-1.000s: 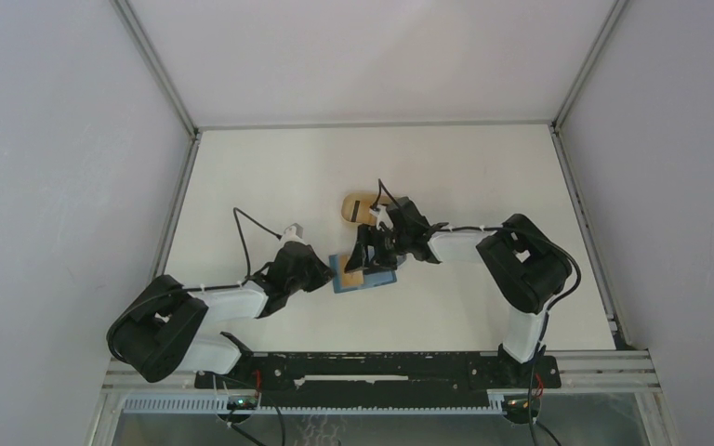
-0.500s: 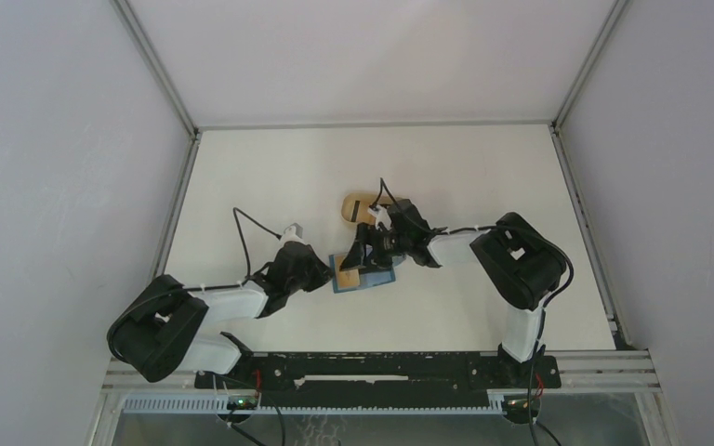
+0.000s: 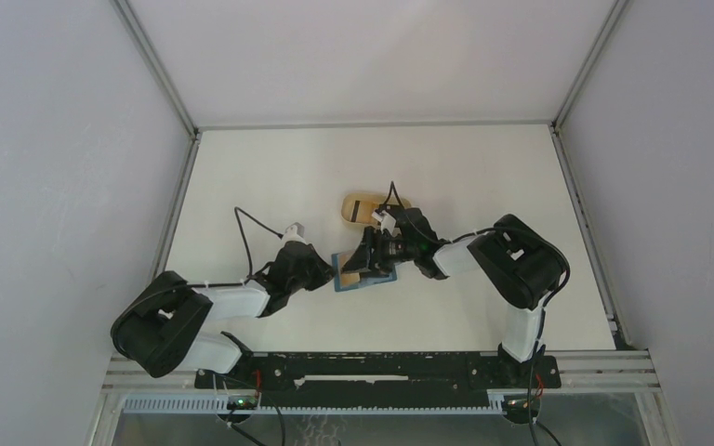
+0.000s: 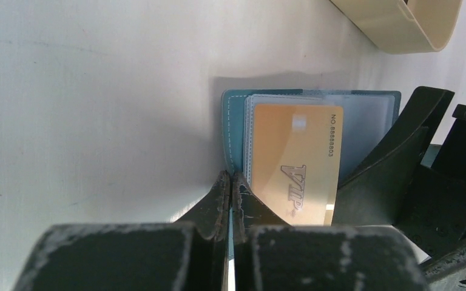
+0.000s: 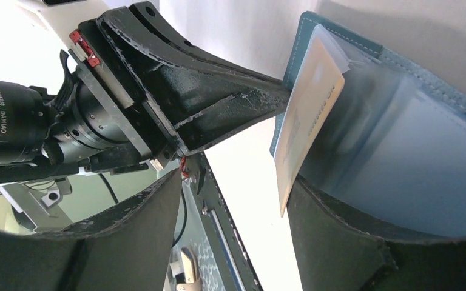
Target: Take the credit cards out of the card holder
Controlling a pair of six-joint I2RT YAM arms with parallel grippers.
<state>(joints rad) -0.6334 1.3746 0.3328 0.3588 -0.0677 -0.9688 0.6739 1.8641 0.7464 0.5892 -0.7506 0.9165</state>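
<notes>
Teal card holder (image 3: 365, 279) lying open mid-tabletop (image 3: 270, 177), open surface spreading around it, beige tray (image 3: 364, 206) sitting just behind, left pincer (image 4: 230, 182) pressing fully closed, tips touching the holder's left edge, right pincer (image 5: 233, 182) gaping around the upward-tilting gold VIP card (image 4: 294, 163), not clamping it

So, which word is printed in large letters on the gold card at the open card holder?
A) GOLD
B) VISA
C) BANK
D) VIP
D: in the left wrist view the gold card, at the teal card holder, shows the letters VIP, with a number along one edge.
</notes>
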